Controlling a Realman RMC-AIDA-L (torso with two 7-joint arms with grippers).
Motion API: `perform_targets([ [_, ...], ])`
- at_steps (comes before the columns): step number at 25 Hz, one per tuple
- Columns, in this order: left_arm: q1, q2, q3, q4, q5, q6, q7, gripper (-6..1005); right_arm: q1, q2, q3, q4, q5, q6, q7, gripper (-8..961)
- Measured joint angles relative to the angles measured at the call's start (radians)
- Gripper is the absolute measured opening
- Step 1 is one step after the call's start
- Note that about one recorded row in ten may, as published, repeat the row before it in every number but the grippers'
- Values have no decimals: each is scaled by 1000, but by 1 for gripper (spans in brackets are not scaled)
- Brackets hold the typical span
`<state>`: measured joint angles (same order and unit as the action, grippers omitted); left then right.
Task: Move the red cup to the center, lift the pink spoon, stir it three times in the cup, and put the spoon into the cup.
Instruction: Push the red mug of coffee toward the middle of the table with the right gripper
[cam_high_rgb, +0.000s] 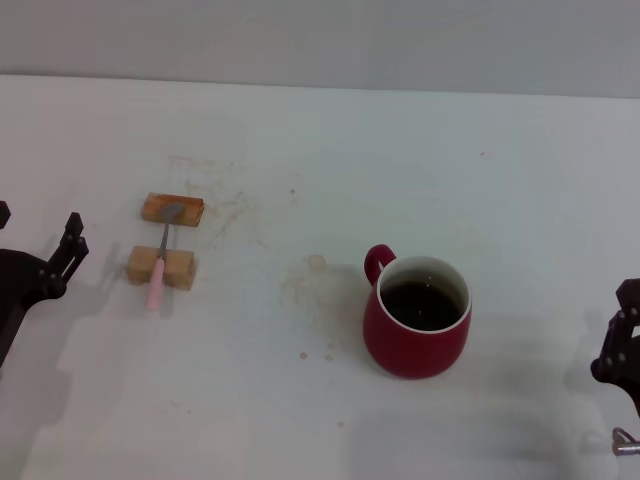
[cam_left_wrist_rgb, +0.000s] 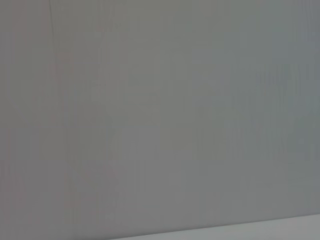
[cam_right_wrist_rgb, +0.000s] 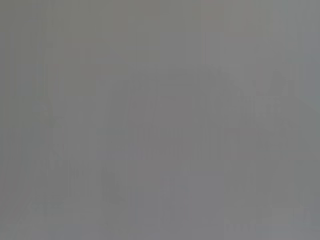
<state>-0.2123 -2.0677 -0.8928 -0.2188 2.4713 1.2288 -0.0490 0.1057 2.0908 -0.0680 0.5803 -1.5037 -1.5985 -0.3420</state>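
Observation:
The red cup stands upright on the white table, right of the middle, its handle pointing to the far left. It holds a dark liquid. The pink spoon lies across two tan wooden blocks at the left, pink handle toward me and grey bowl end on the far block. My left gripper is open and empty at the left edge, apart from the spoon. My right gripper is at the right edge, apart from the cup. The centre is bare tabletop. Both wrist views show only plain grey.
The far wooden block and the near wooden block carry the spoon. Faint brown stains mark the table between the blocks and the cup. A grey wall runs along the far edge.

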Motion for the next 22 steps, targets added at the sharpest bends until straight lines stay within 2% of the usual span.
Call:
perform_targets([
  [11, -2, 0, 3, -1, 0, 0, 0, 843, -10, 0, -40, 15, 5, 16, 0, 0],
  [22, -14, 0, 2, 0, 0, -9, 0, 843, -9, 2, -34, 9, 6, 20, 0, 0],
])
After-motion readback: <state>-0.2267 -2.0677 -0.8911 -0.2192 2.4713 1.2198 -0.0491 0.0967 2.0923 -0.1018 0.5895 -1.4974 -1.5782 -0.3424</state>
